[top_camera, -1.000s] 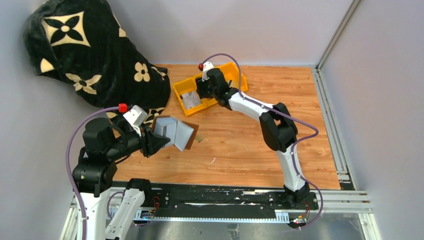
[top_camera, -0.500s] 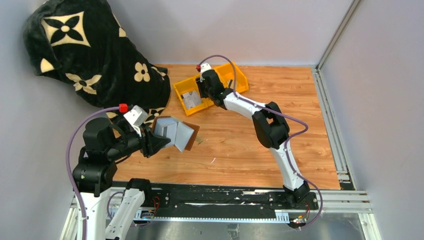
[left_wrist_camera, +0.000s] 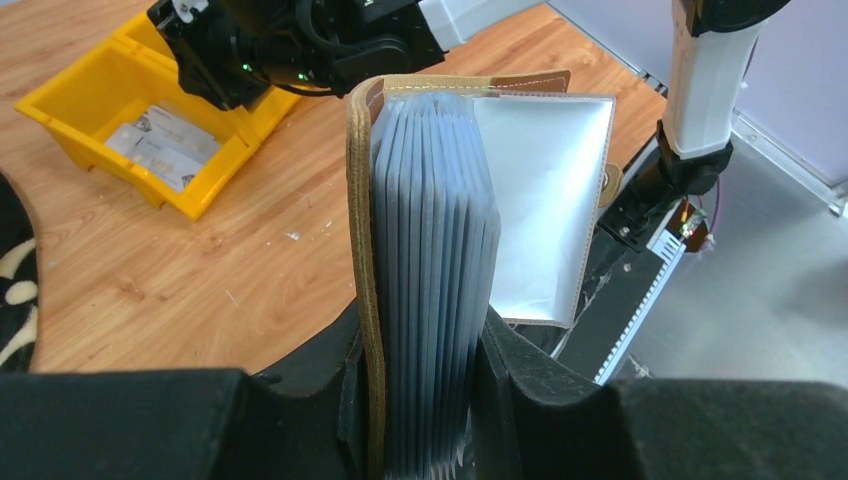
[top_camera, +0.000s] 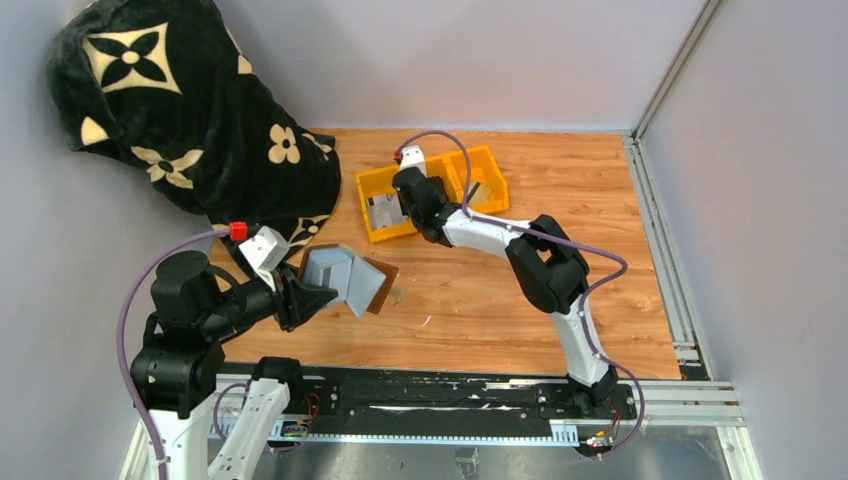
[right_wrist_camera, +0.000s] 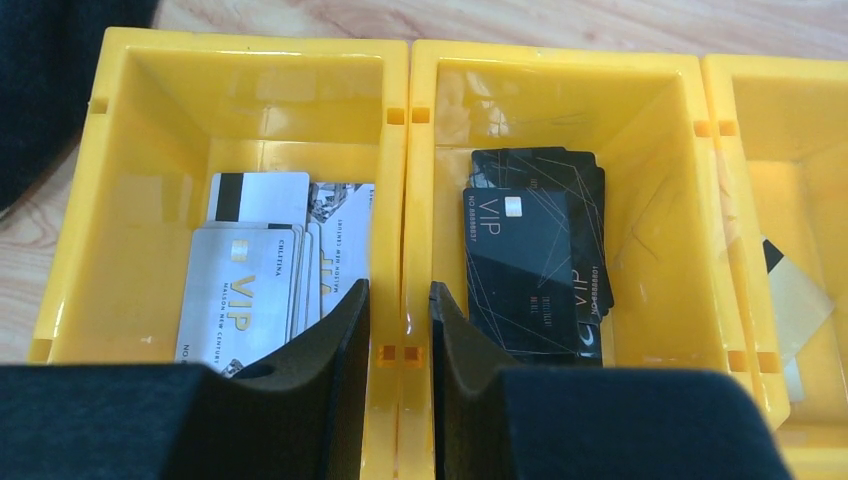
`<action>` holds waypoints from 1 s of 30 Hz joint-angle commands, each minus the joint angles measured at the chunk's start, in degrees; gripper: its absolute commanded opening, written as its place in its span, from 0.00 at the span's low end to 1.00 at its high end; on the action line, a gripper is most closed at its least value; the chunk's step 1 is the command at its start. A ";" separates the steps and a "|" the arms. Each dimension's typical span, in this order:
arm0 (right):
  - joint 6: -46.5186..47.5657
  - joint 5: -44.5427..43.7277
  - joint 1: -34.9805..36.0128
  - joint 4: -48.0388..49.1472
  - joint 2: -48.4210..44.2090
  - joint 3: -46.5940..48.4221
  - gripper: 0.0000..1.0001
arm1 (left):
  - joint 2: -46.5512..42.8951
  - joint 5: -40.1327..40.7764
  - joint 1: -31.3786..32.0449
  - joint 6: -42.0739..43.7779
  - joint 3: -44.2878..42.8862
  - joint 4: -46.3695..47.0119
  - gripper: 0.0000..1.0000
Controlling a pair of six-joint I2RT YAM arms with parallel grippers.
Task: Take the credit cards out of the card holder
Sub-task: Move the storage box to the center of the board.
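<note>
Clamping the card holder (left_wrist_camera: 430,230) across its stacked sleeves, your left tool (left_wrist_camera: 420,400) is holding it above the desk's (top_camera: 480,300) near-left part, long axis pointing away toward the right arm. Your right tool (right_wrist_camera: 400,330), nearly closed, is pinching the yellow tray's (right_wrist_camera: 400,110) divider, well apart behind it.

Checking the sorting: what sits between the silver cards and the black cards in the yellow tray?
Only the yellow divider wall, which the right gripper straddles, separates the silver cards from the black cards; the right wrist view shows it.
</note>
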State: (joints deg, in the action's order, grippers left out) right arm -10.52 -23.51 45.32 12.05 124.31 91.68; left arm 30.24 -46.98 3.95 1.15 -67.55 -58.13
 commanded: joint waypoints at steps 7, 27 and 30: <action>-14.22 -18.00 7.42 -6.79 -5.85 -9.70 0.00 | -1.23 -3.68 0.18 3.17 -3.81 -4.27 0.00; -23.80 -22.70 9.49 -6.85 -14.97 -25.04 0.01 | 0.50 -8.53 0.18 2.84 -2.66 -4.27 0.00; -21.14 -17.33 9.18 -4.33 -18.58 -25.61 0.18 | 0.76 -8.69 0.14 2.48 -2.35 -4.27 0.00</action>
State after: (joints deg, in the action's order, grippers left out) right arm -33.19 -45.63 55.29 9.08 108.20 68.51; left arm 30.13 -53.43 3.95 4.29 -69.95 -63.40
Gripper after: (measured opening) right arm 0.258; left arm 0.335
